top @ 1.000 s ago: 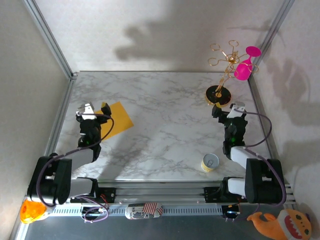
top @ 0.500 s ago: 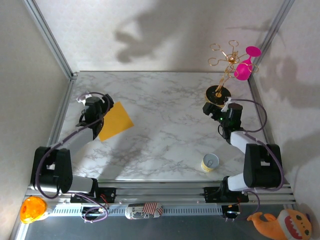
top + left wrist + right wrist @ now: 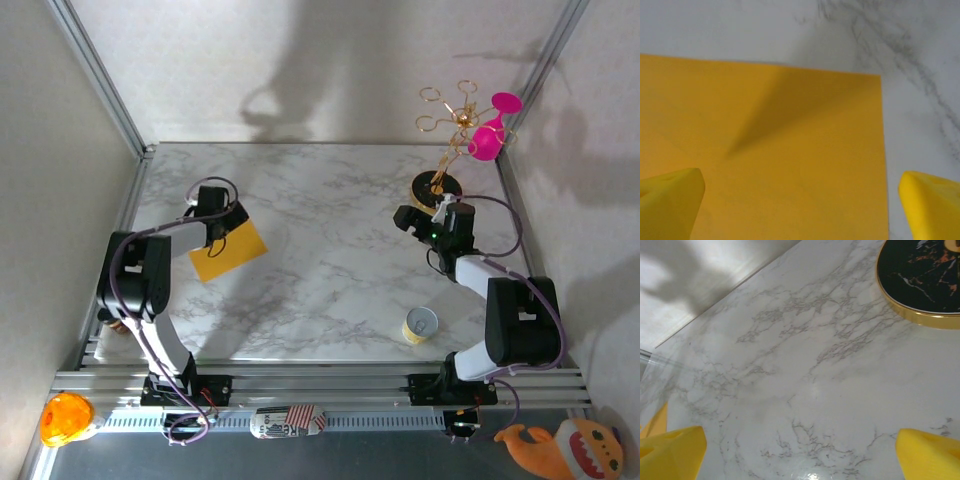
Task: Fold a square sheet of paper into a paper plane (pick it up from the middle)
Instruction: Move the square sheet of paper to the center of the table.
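At nine o'clock on the table (image 3: 330, 215) | paper sheet (image 3: 232, 252) lay flat: thin, light, floppy, probably slippery | left gripper (image 3: 222, 222) spread over its edge | right gripper (image 3: 408, 218) spread at three o'clock | best hold judged: its middle

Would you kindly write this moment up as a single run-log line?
left tool: open, over square sheet of paper | right tool: open, over marble table | sheet: flat on table

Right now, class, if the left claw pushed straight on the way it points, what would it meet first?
The square sheet of paper: the open left claw points down onto it, with the marble table underneath. How close the claw already is to the sheet is unclear.
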